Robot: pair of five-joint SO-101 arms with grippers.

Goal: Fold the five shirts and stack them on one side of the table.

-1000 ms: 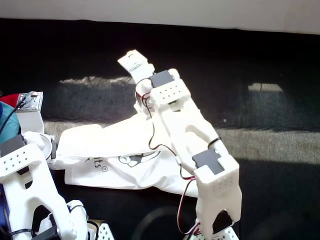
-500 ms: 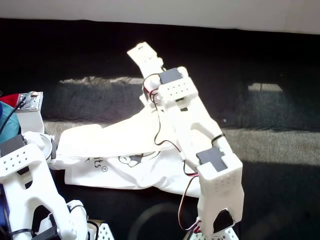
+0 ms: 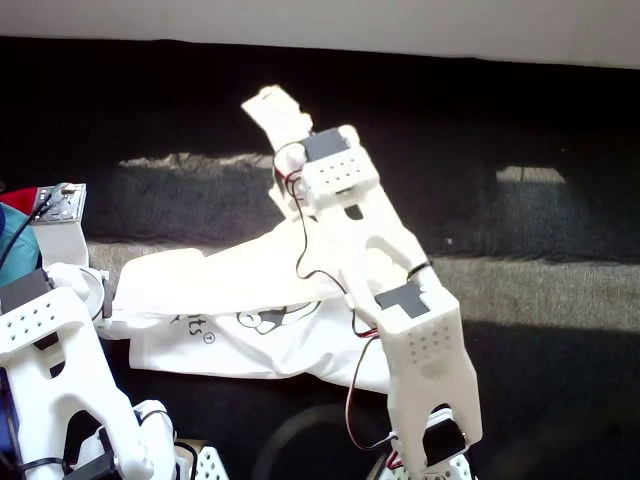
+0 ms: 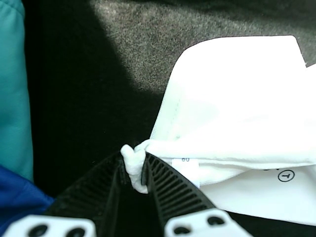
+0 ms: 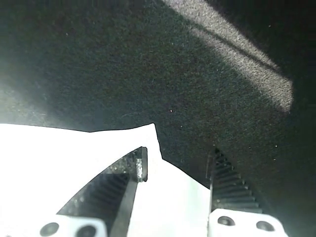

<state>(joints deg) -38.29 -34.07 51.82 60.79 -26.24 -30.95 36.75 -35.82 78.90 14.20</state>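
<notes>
The shirt (image 3: 230, 290) is light and limp; left jaws pinch an apparent hem fold, right jaws stand spread over a grippable corner.

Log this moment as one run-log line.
left gripper: shut on white shirt corner | right gripper: open, above shirt edge | shirt: lying on dark table

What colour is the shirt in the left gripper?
White; the shirt shows clearest in the left wrist view.

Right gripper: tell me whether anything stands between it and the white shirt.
Nothing visible does. The open right gripper hangs directly over the edge of the white shirt, with the dark table beyond.
</notes>
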